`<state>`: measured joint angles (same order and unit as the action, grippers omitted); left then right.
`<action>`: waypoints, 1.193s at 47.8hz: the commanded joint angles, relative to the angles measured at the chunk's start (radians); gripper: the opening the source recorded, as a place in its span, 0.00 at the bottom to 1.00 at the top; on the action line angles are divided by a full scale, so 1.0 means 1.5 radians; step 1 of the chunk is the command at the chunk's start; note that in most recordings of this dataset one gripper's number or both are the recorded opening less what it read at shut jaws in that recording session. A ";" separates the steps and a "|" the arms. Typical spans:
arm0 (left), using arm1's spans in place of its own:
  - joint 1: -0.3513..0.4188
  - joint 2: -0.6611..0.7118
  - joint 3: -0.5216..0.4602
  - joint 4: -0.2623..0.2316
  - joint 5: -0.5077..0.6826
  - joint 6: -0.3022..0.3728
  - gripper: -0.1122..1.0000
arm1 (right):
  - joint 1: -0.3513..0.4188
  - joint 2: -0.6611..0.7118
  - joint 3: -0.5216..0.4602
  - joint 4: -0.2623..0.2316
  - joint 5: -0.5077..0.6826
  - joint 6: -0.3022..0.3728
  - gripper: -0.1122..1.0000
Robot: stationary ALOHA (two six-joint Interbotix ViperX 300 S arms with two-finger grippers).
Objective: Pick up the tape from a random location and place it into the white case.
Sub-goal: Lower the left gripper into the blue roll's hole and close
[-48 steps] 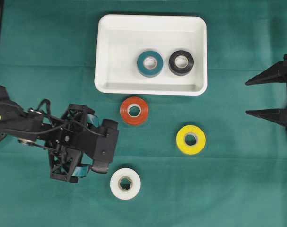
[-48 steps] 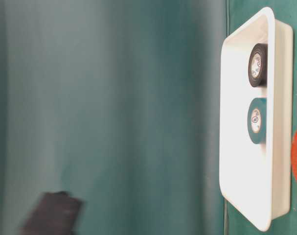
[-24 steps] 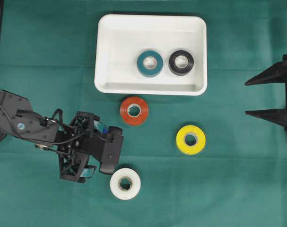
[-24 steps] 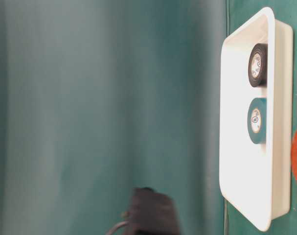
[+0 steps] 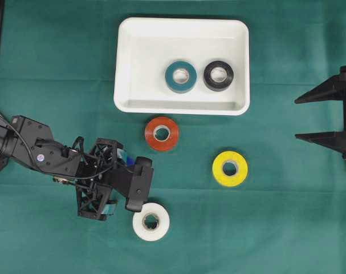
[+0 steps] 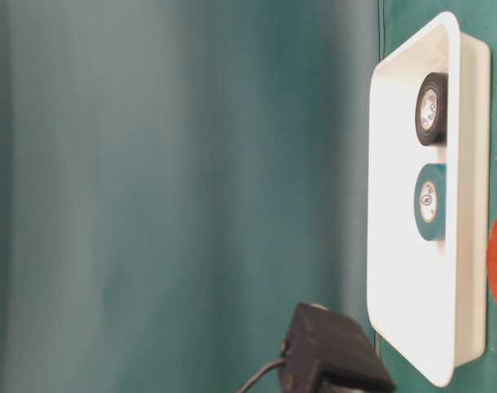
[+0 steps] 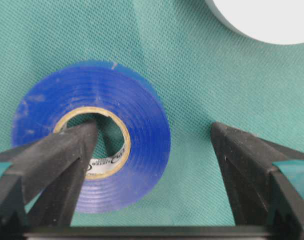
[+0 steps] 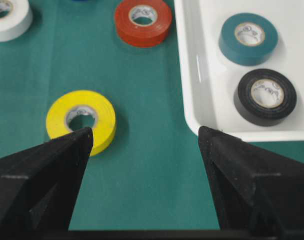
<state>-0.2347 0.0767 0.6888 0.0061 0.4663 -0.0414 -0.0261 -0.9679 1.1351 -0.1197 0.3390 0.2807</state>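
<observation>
A blue tape roll (image 7: 136, 150) lies flat on the green cloth under my left gripper (image 7: 154, 132). The gripper is open: one fingertip (image 7: 79, 142) is in the roll's core hole, the other stands clear of its outer wall. From overhead the left gripper (image 5: 113, 181) hides that roll. The white case (image 5: 144, 51) sits at the back and holds a teal roll (image 5: 180, 76) and a black roll (image 5: 218, 75). My right gripper (image 5: 297, 119) hangs open at the right edge, empty, and in its wrist view the right gripper (image 8: 145, 132) is over bare cloth.
A white roll (image 5: 151, 221) lies just right of the left gripper, and its edge shows as the white roll (image 7: 262, 20). A red roll (image 5: 161, 133) lies in front of the case. A yellow roll (image 5: 230, 168) lies toward the right.
My left arm has moved right and toward the front, closer to the white roll, and the gripper has come down lower. The right arm and all visible rolls are unmoved.
</observation>
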 commanded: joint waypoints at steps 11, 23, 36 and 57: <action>0.000 -0.006 -0.004 0.002 -0.003 -0.001 0.92 | 0.001 0.004 -0.013 -0.001 -0.003 -0.001 0.82; 0.002 -0.008 -0.001 0.003 -0.003 0.002 0.64 | 0.002 0.004 -0.014 -0.001 -0.003 -0.001 0.82; 0.008 -0.009 -0.001 0.003 -0.003 0.000 0.30 | 0.002 0.004 -0.014 0.000 -0.003 0.000 0.82; 0.009 -0.013 -0.002 0.003 -0.002 -0.001 0.30 | 0.001 0.004 -0.014 -0.001 -0.003 0.000 0.82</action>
<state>-0.2286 0.0782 0.6918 0.0077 0.4648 -0.0414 -0.0245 -0.9679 1.1351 -0.1197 0.3390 0.2807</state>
